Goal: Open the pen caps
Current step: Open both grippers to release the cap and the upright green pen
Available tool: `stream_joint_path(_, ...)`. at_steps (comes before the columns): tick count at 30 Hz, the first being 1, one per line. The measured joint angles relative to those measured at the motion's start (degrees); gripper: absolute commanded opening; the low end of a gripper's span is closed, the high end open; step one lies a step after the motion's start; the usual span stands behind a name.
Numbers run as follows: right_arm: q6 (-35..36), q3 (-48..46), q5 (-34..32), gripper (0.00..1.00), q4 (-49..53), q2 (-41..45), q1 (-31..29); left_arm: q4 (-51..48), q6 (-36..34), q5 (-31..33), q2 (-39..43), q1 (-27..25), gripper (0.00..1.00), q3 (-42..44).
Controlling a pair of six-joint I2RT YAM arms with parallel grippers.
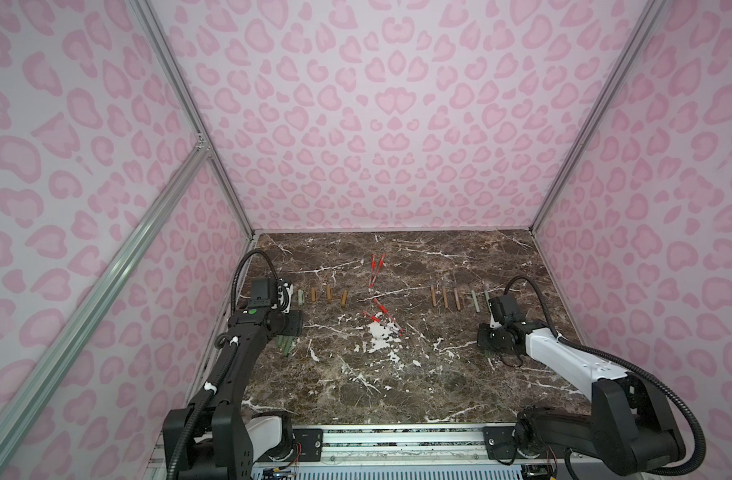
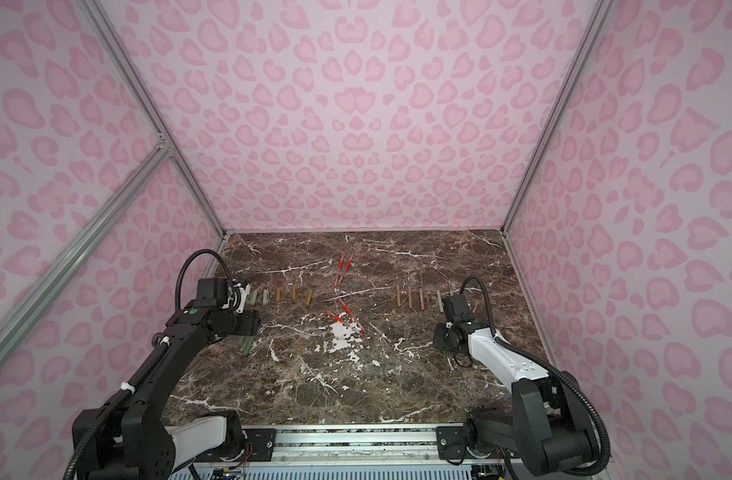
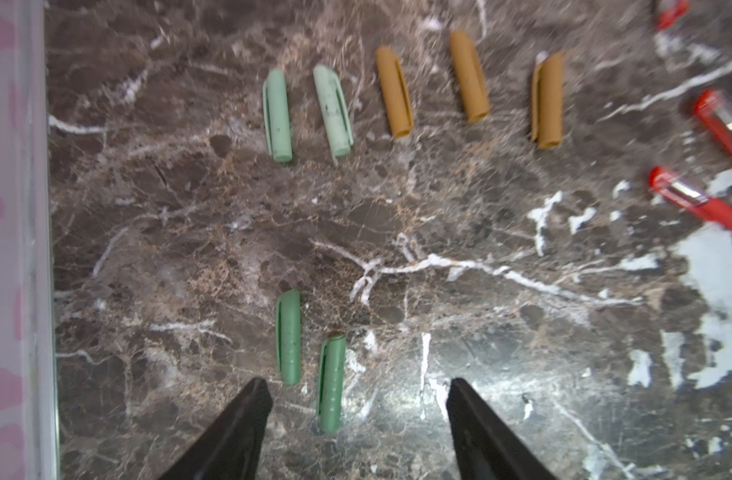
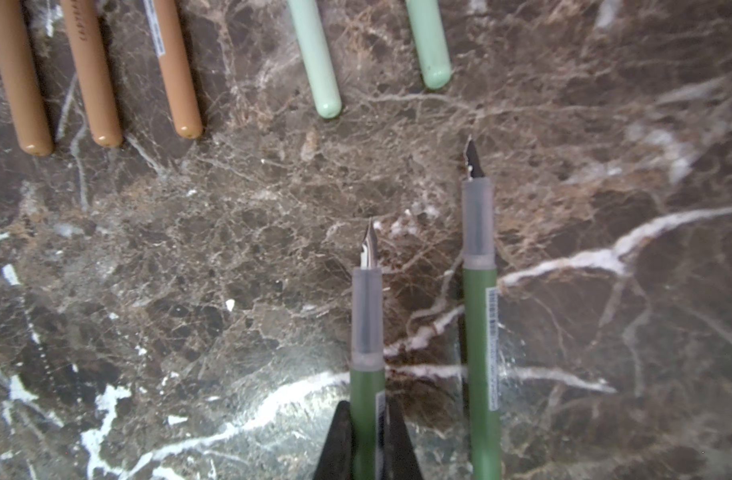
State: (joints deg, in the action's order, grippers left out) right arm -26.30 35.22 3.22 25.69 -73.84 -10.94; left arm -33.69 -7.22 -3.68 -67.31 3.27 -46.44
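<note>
The left wrist view resolves what both top views blur: 7 loose pen caps on the tabletop (image 3: 439, 257), namely 2 pale green caps (image 3: 279, 116), 3 tan caps (image 3: 468, 77) and 2 darker green caps (image 3: 290, 336). The left gripper (image 3: 358, 399) stands open above them, 1 darker green cap lying between its jaws, untouched. Red pens (image 1: 377, 266) lie mid-table. The right wrist view alone shows the right gripper (image 4: 368, 419) clamped on a green uncapped pen (image 4: 366, 332), a 2nd green pen (image 4: 478, 316) lying beside it, 3 tan barrels (image 4: 94, 79) and 2 pale green barrels (image 4: 316, 62) beyond.

Red pens (image 3: 719, 124) blurred, edge-cropped; tan barrels (image 4: 92, 75) cropped.
</note>
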Motion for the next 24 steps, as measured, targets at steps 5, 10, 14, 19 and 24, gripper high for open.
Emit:
stream_joint_path(5, 0.4, 1.4, -1.2, 0.03, 0.3, -2.6, 0.1, 1.5, 1.7, -5.5, 4.6, 0.1, 0.9, 1.8)
stream_joint_path(10, 0.5, 2.1, -1.8, 0.06, 1.0, -4.1, 0.2, 2.3, 2.7, -7.9, 5.9, 0.2, 0.91, 2.1)
stream_joint_path(14, 0.6, 2.8, -2.1, 0.14, 1.5, -5.9, 0.2, 2.3, 3.1, -7.9, 6.4, 0.2, 0.92, 1.9)
stream_joint_path(19, 1.0, 3.9, -2.1, 0.22, 2.0, -7.9, 0.2, 2.3, 3.4, -8.3, 6.8, 0.2, 0.94, 1.2)
stream_joint_path(24, 1.4, 4.8, -2.1, 0.25, 3.2, -8.2, 0.2, 2.4, 3.8, -8.3, 7.4, 0.3, 0.95, 1.2)
